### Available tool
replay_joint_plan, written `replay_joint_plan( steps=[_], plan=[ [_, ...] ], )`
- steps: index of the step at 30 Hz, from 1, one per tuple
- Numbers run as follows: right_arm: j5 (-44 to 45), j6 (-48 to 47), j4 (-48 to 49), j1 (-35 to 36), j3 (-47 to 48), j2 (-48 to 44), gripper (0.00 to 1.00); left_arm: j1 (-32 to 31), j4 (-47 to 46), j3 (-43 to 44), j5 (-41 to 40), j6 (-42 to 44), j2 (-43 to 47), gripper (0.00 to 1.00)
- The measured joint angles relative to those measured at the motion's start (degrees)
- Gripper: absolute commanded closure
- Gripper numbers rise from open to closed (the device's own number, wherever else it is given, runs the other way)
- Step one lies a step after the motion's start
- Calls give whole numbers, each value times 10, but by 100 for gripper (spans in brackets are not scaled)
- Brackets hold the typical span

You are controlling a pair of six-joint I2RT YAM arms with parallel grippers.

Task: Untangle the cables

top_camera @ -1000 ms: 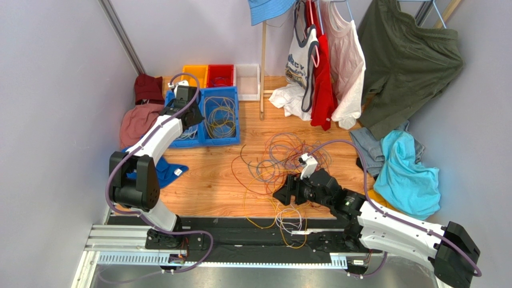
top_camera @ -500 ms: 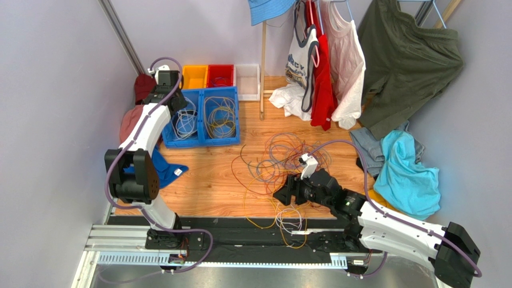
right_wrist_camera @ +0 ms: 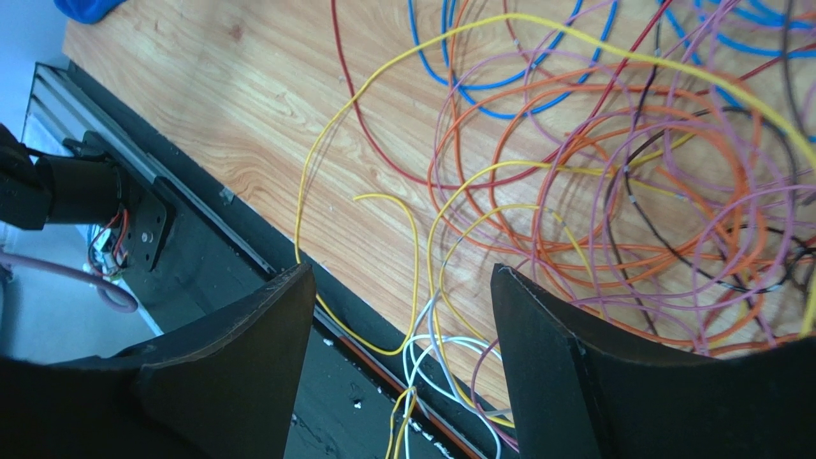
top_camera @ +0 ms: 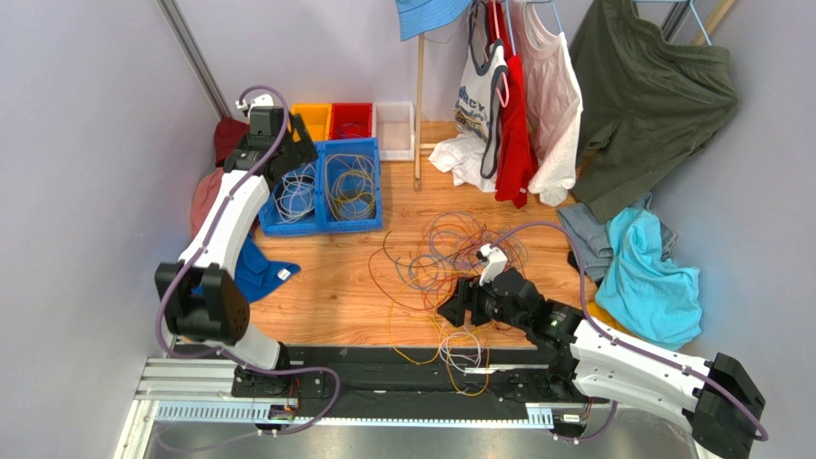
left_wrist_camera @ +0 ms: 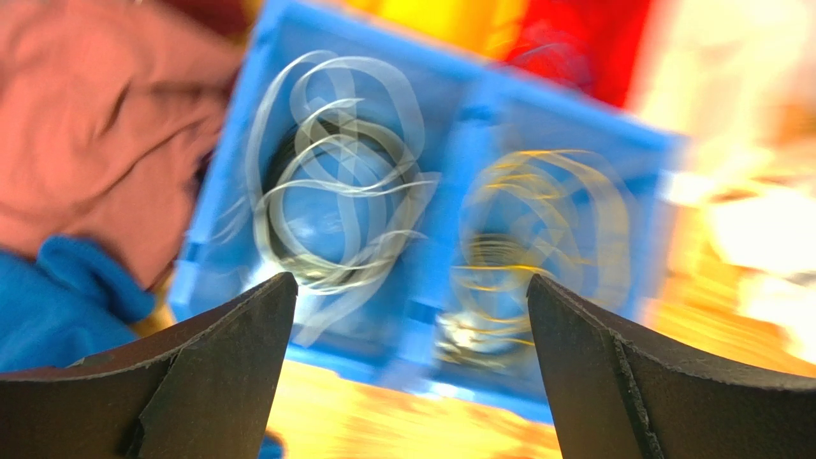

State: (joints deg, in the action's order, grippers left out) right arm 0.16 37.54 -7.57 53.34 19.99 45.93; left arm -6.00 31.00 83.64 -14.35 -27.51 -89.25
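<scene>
**Cables** [top_camera: 442, 256]: a loose tangle of orange, purple, red, yellow, blue and white strands is spread over the middle of the wooden table [top_camera: 326, 296]. A few yellow and white strands are trailed toward 6 o'clock, over the near edge onto the black rail. In the right wrist view the orange and purple loops [right_wrist_camera: 623, 201] are seen overlapping.

**White coil** [top_camera: 294, 196]: laid in the left blue compartment, at 10 o'clock from the tangle.

**Yellow coil** [top_camera: 352, 186]: laid in the right compartment, just beside the white one. Both are shown blurred in the left wrist view.

**Blue bins** [top_camera: 319, 228]: set at 11 o'clock on the table. An orange tray [top_camera: 308, 120], a red tray [top_camera: 351, 117] and a white tray [top_camera: 395, 120] are ranged behind them.

**Left gripper** [left_wrist_camera: 410, 287]: held above the blue bins, fingers spread wide, nothing between them.

**Right gripper** [right_wrist_camera: 402, 277]: poised over the 6 o'clock edge of the tangle, fingers parted, no strand gripped.

**Cloths**: a pink cloth [top_camera: 206, 191] and a blue cloth [top_camera: 259, 273] are placed at 9 o'clock, and a turquoise garment [top_camera: 651, 277] at 3 o'clock.
</scene>
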Motion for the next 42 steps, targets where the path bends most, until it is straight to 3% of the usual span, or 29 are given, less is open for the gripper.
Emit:
replay_joint_plan(
  steps=[5, 12, 18, 24, 31, 39, 42],
  plan=[
    [43, -17, -56, 0, 47, -28, 26, -91, -28, -10, -13, -8, 116, 1],
    [173, -46, -133, -5, 128, -50, 24, -261, -103, -161, -30, -49, 250, 1],
    [218, -59, -164, -102, 164, 56, 27, -391, -139, -337, -65, -116, 257, 1],
    [209, -63, -161, -136, 164, 164, 29, -493, -150, -412, -89, -177, 252, 1],
    [180, -61, -153, -136, 182, 263, 35, -563, -163, -448, -112, -223, 310, 1],
    [156, -42, -136, -112, 157, 237, 38, -582, -159, -482, -128, -254, 370, 1],
    [147, -36, -132, -102, 142, 242, 49, -583, -158, -492, -128, -264, 369, 1]
  ],
)
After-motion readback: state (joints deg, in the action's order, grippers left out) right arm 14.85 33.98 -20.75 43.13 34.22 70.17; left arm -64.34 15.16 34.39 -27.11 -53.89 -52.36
